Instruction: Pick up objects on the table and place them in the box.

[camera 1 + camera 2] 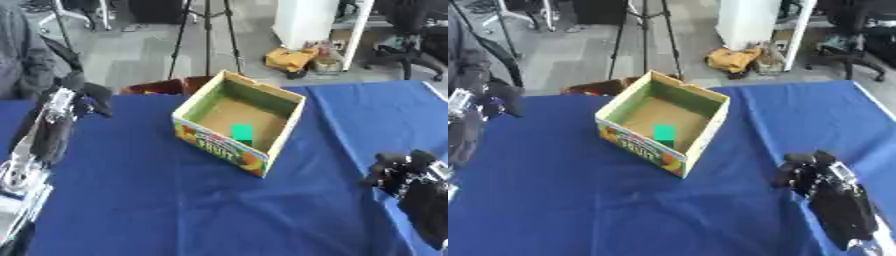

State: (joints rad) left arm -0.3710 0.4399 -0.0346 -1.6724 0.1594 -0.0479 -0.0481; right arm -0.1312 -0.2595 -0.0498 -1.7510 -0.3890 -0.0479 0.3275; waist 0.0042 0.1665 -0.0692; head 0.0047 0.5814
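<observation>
An open cardboard box (278,127) with fruit print on its front stands on the blue table, turned at an angle. A small green block (241,133) lies on the box floor near the front wall. My right hand (807,170) hovers low over the cloth to the right of the box, fingers curled and holding nothing. My left hand (86,95) is raised at the table's far left edge, well away from the box; its fingers are dark and blurred.
The blue cloth (175,200) covers the whole table. Behind the box at the far edge sits a reddish-brown object (157,87). Beyond the table are a tripod (206,30), a yellow toy (290,59) on the floor and a chair.
</observation>
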